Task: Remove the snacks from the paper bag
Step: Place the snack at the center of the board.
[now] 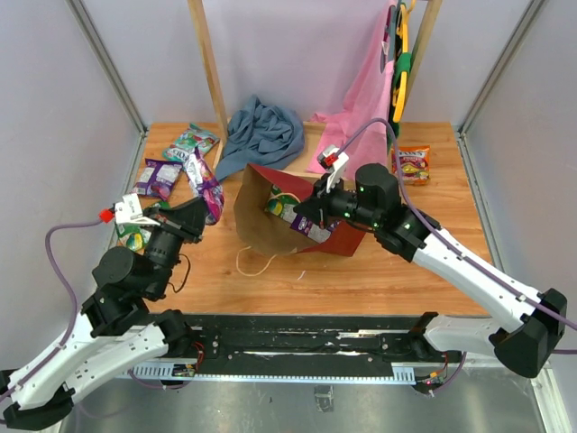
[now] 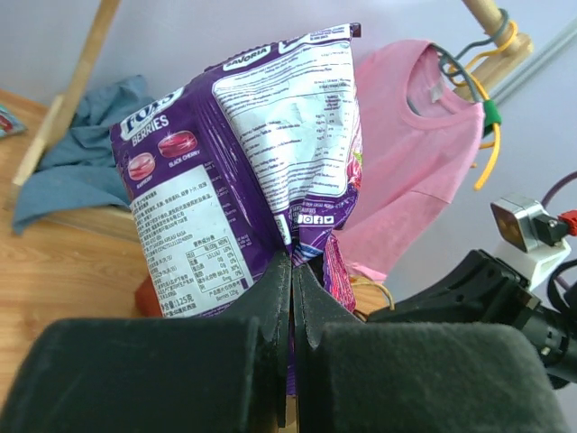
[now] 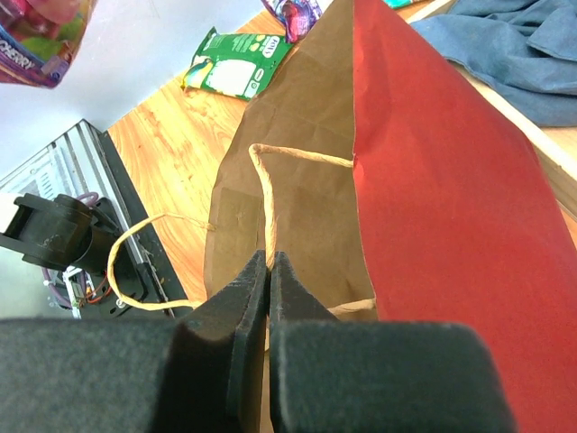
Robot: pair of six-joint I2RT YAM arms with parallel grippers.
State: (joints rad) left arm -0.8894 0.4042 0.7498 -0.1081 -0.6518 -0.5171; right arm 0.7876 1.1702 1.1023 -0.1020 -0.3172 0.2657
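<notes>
The paper bag (image 1: pixel 347 240), red outside and brown inside, lies tipped with its mouth facing left (image 3: pixel 433 180). My right gripper (image 1: pixel 303 215) (image 3: pixel 270 259) is shut on one twine handle (image 3: pixel 264 194) at the bag's rim. Green and purple snacks (image 1: pixel 287 207) show inside the mouth. My left gripper (image 1: pixel 200 215) (image 2: pixel 293 263) is shut on the bottom edge of a purple berry-sweets packet (image 2: pixel 225 171) (image 1: pixel 209 191), held up left of the bag. Loose snacks lie on the table: a purple packet (image 1: pixel 158 178), a teal-green one (image 1: pixel 191 140), an orange one (image 1: pixel 413 164) and a green one (image 3: pixel 236 68).
A blue-grey cloth (image 1: pixel 263 133) is heaped behind the bag. A pink garment (image 1: pixel 365 108) hangs from a wooden rack at the back right. A wooden post (image 1: pixel 209 68) stands at the back. The second twine handle (image 1: pixel 254 263) trails on the table in front of the bag.
</notes>
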